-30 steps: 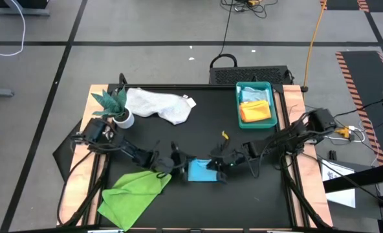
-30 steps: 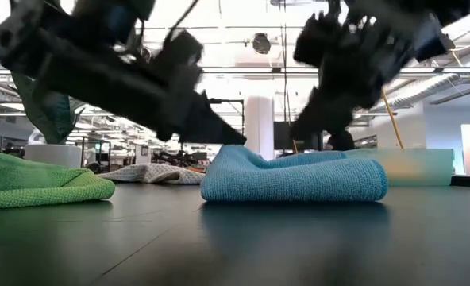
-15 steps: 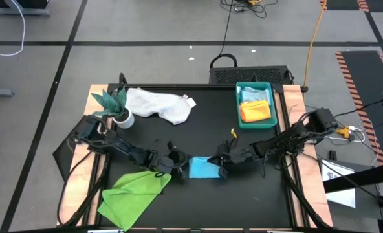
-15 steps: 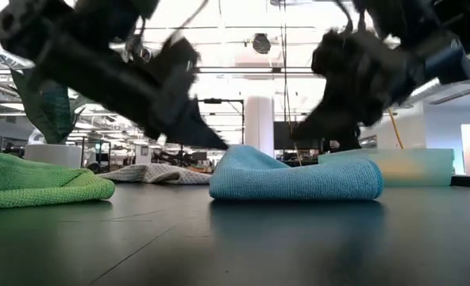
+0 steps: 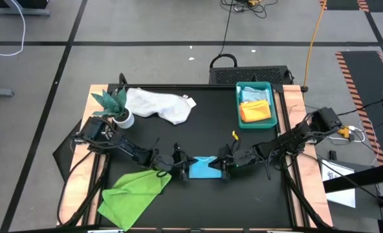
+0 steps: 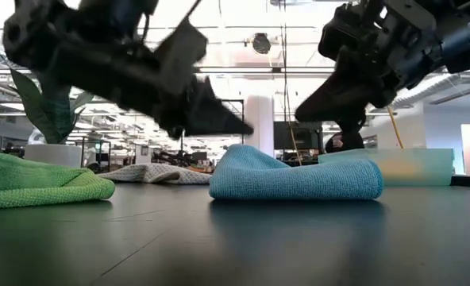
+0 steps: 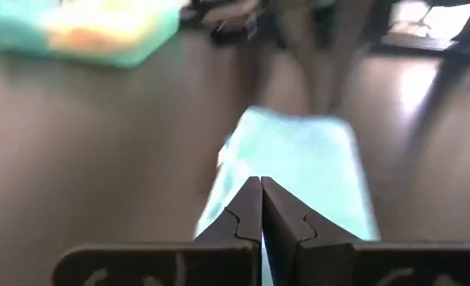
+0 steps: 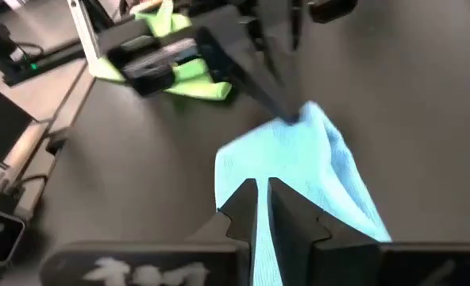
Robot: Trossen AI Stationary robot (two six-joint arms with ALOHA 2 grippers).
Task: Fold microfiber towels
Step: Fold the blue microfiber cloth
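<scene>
Folded turquoise-blue towel [image 5: 204, 167] flanked by both grippers, left gripper [image 5: 181, 161] clenched empty at its edge, right gripper [image 5: 224, 164] apparently nearly closed, grasp unclear.

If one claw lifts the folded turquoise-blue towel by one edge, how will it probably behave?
The turquoise-blue towel would probably droop and unfold: the low view shows soft, rounded folds that sag in the middle. It looks light for its size, being only thin cloth in a few layers. It should neither roll nor slide easily, since its fuzzy weave lies flat on the dark table.
</scene>
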